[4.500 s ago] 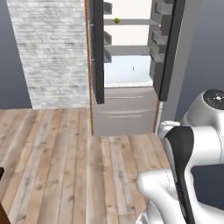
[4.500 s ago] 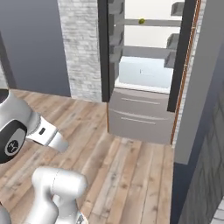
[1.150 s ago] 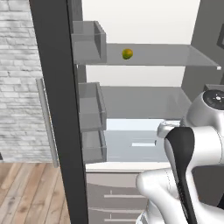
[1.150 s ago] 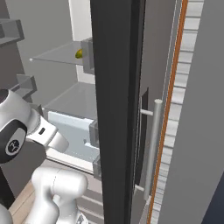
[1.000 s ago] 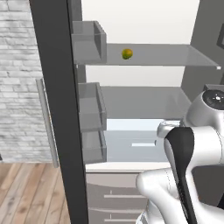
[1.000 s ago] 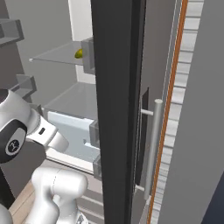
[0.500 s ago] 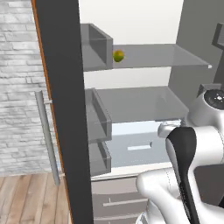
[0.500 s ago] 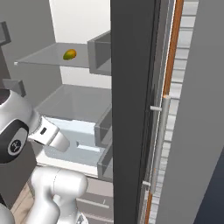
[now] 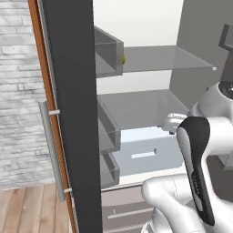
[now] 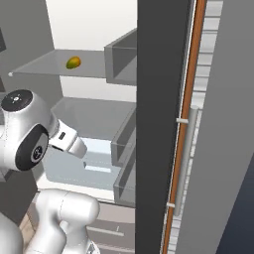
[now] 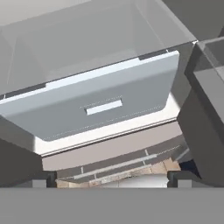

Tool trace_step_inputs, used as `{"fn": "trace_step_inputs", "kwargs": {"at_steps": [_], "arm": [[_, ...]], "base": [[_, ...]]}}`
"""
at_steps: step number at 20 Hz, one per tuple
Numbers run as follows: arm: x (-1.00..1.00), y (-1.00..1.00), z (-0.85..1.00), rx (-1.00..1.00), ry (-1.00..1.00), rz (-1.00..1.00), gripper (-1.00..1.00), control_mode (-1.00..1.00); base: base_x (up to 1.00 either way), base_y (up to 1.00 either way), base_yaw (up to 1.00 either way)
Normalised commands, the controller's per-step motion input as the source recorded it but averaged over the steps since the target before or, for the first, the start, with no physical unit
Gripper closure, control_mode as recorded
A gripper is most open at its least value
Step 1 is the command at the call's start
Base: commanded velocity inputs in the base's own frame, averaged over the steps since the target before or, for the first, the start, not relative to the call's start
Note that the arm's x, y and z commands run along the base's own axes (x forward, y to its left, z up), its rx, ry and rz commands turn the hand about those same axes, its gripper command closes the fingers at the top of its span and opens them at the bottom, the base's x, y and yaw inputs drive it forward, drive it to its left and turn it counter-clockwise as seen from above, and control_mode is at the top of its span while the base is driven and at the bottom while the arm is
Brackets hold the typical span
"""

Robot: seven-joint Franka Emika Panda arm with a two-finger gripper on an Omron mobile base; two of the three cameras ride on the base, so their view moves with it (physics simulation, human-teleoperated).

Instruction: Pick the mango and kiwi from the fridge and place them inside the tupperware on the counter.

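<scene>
While the claw [image 11: 107, 183] is being held wide open and empty, an orange-yellow mango [image 10: 73, 62] is being displayed on the fridge [image 10: 158, 99] shelf.

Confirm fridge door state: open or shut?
Open. The fridge doors are swung aside, exposing the pale interior, grey shelves and the mango on the upper shelf.

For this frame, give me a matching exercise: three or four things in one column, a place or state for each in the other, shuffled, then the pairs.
Things:
1. mango
2. fridge door handle
3. pale drawer
4. hand

Places or states:
A. under the lowest shelf, closed
B. open, holding nothing
C. on the upper shelf
D. upright silver bar on the door's outer face

Pairs: 1-C, 2-D, 3-A, 4-B
</scene>
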Motion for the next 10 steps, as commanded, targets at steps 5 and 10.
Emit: {"fn": "trace_step_inputs", "kwargs": {"at_steps": [5,10], "arm": [[0.80,0.13,0.67,0.00,0.00,0.22,-1.00,-1.00],[0.80,0.31,0.61,-0.03,0.00,0.00,-1.00,-1.00]], "base": [[0.00,0.00,0.00],[0.00,0.00,0.00]]}}
